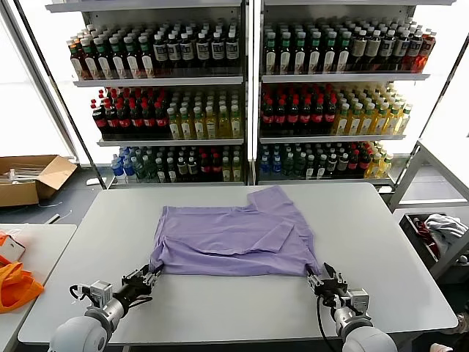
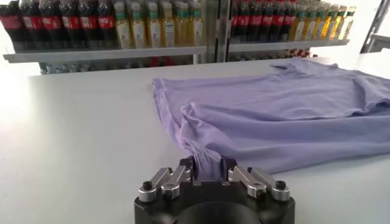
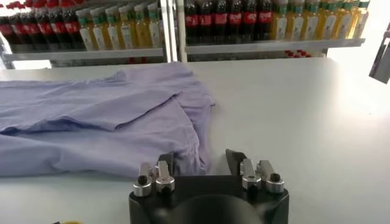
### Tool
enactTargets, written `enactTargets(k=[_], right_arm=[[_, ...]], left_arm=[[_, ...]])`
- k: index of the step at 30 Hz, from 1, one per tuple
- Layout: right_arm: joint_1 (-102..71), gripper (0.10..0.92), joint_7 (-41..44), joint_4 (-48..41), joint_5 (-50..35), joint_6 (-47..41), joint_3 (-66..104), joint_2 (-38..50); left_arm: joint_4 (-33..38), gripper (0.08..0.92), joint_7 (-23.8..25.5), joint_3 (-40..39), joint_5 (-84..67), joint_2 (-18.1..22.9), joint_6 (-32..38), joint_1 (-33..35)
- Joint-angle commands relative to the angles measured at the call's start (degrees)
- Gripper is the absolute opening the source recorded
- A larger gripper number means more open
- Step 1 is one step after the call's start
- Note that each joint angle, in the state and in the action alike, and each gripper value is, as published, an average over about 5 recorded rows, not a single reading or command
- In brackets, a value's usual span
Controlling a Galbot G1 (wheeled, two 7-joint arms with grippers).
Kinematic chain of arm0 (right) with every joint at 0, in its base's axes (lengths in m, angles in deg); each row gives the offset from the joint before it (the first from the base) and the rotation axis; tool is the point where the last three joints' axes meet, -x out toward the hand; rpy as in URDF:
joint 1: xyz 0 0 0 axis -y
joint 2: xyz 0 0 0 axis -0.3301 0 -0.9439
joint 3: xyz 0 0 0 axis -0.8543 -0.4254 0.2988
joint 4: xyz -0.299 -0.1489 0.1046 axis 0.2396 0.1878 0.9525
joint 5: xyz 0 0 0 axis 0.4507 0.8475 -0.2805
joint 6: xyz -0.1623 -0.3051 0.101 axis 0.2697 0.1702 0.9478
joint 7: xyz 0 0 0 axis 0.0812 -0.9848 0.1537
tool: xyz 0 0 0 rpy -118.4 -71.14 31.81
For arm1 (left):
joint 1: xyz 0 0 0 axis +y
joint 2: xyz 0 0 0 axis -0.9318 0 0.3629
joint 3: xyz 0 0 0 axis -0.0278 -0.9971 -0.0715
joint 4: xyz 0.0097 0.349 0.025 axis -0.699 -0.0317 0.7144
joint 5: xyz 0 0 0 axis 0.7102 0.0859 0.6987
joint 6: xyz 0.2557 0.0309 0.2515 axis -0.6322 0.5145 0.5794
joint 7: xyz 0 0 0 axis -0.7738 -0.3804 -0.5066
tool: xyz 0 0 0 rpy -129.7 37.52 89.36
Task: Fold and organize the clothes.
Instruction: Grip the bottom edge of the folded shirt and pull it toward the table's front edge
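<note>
1 lavender T-shirt, 2 tools, 1 table, 1 cardboard box.

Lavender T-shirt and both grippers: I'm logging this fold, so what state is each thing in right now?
Lavender T-shirt: lying on the white table, plain side up, partly folded and wrinkled.
Left gripper: shut on the T-shirt's near left corner.
Right gripper: open, at the T-shirt's near right corner, cloth edge between its fingers.
Cardboard box: flaps open, on the floor to the left.

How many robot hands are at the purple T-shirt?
2: the left hand grips the T-shirt at its near left corner; the right hand sits at its near right corner.
</note>
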Motion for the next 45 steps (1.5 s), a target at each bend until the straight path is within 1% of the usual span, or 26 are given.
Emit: enactTargets(k=[1, 4, 6, 9, 12, 15, 20, 24, 29, 33, 39, 42, 44, 45], right_arm=[[-0.89, 0.377, -0.26, 1.22, -0.34, -0.27, -0.48, -0.25], [-2.38, 0.29, -0.05, 3.49, -0.32, -0.07, -0.07, -0.04], [-3.7, 0.23, 0.09, 5.13, -0.33, -0.03, 0.43, 0.17], [-6.07, 0.151, 0.25, 7.24, -0.19, -0.18, 1.45, 0.64], [-9.11, 0.111, 0.18, 9.63, 0.08, -1.0, 3.63, 0.67], [-13.41, 0.109, 0.89, 12.1, 1.75, -1.15, 6.35, 0.05], [-20.83, 0.109, 3.54, 15.73, 6.77, 1.17, 9.95, -1.33], [-25.13, 0.109, 5.01, 18.24, 9.65, 2.4, 11.36, -3.18], [-26.58, 0.109, 6.8, 18.62, 12.12, 3.83, 10.9, -3.64], [-25.44, 0.109, 7.2, 18.55, 12.79, 4.03, 9.4, -3.39], [-24.45, 0.11, 8.85, 20.28, 13.0, 1.99, 8.16, -2.53], [-24.59, 0.138, 10.62, 21.28, 13.48, 1.09, 8.49, -1.53], [-24.41, 0.184, 11.53, 21.26, 13.77, 0.99, 9.36, -0.67], [-24.15, 0.21, 11.92, 21.04, 13.76, 1.07, 10.16, -0.22]], left_arm=[[0.48, 0.187, 0.35, 0.35, 0.0, -0.84, -0.18, 1.03], [1.62, 0.117, 0.62, 0.81, -0.02, -1.16, -0.32, 2.08], [2.53, 0.095, 0.66, 1.15, -0.03, -1.22, -0.43, 2.96], [4.38, 0.089, 0.54, 1.72, 0.07, -0.97, -0.88, 4.79], [7.12, 0.089, 0.46, 2.45, 0.14, -0.08, -1.77, 7.51], [11.19, 0.089, 0.36, 3.38, 0.23, 1.29, -2.64, 10.99], [17.7, 0.089, 0.99, 6.93, 1.93, 3.84, -3.17, 17.58], [20.75, 0.089, 2.04, 10.41, 4.23, 5.95, -2.18, 22.81], [22.56, 0.089, 2.67, 12.73, 5.3, 7.68, -2.41, 26.8], [23.19, 0.089, 3.18, 14.56, 5.71, 8.27, -2.9, 28.43], [23.6, 0.089, 4.34, 16.58, 7.82, 7.66, -3.15, 28.89], [23.37, 0.095, 4.52, 17.44, 8.8, 6.95, -3.3, 27.82], [23.24, 0.115, 4.56, 18.0, 9.01, 6.42, -3.31, 27.13], [23.17, 0.139, 4.57, 18.26, 9.01, 6.1, -3.3, 26.74]])
